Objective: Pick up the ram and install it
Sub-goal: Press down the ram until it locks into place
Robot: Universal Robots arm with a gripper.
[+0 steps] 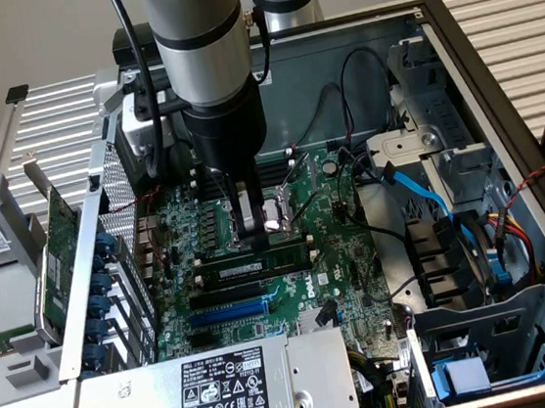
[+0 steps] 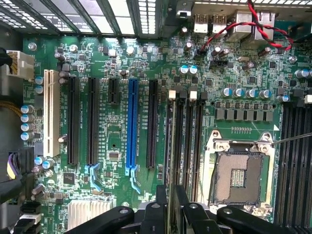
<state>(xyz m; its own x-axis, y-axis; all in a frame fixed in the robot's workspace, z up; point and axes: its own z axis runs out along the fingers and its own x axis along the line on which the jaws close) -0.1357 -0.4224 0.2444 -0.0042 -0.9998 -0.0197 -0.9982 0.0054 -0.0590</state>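
The ram (image 1: 255, 265) is a long, thin green stick with a pale label. It stands on edge along a black memory slot on the motherboard (image 1: 329, 266), right under my gripper (image 1: 254, 236). In the wrist view the ram (image 2: 171, 146) appears edge-on as a thin line over the outermost of the memory slots (image 2: 187, 141). My gripper (image 2: 171, 207) is open just above it, with its black fingers parted. I cannot tell whether the stick is seated in the slot.
The open CPU socket (image 2: 239, 170) lies just beside the memory slots, and a blue expansion slot (image 2: 131, 126) and black ones lie on the other side. The power supply (image 1: 234, 386), drive cage (image 1: 494, 336) and case walls ring the board. A green expansion card (image 1: 57, 258) stands outside at the exterior view's left.
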